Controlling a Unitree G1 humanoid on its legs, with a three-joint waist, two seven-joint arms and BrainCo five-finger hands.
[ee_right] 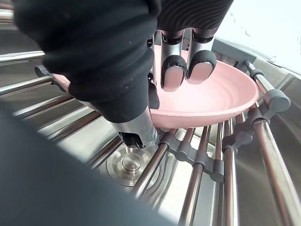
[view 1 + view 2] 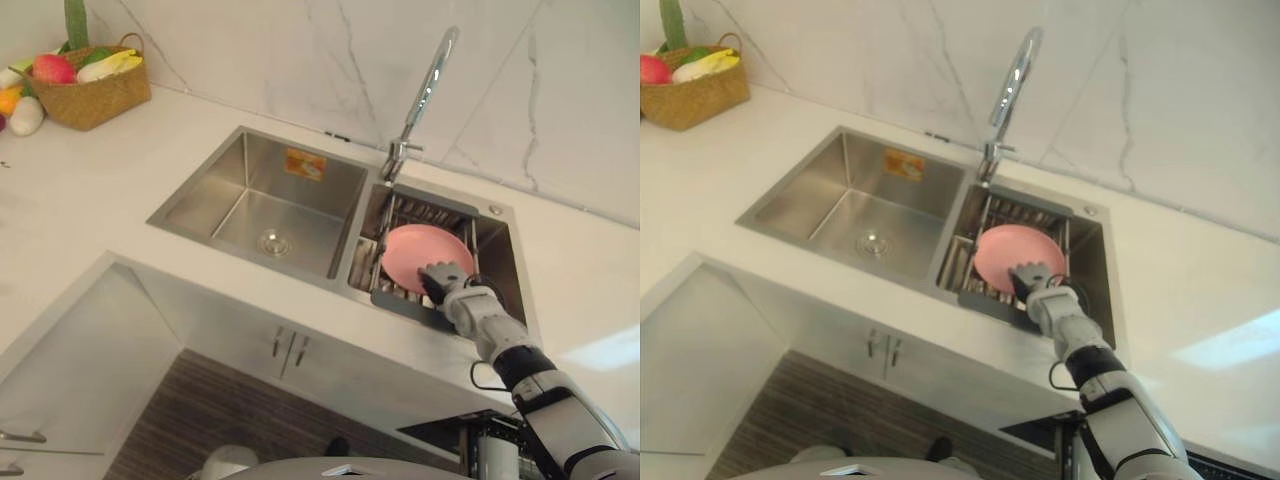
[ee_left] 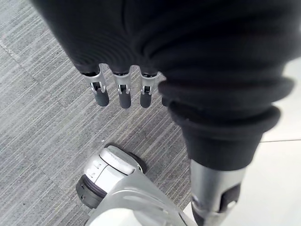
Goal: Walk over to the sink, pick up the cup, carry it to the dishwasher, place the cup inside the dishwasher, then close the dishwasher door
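one wrist view shows right hand apparently pinching pink plate; left hand hangs relaxed.

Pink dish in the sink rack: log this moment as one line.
phase: grasp | right hand: pinching pink dish rim | pink dish: on rack in right basin | left hand: open, idle

Pale pink for the plate, right of centre. Brushed silver-grey across the sink, with a small orange sticker on its back wall. Shiny chrome on the faucet. White with thin grey veins over the wall; plain white on the tabletop. Tan weave for the basket, upper left, holding pink, yellow and green fruit. Grey with fine stripes on the floor. Silver with dark tips on the right robot hand and the left robot hand, under black ribbed covers.
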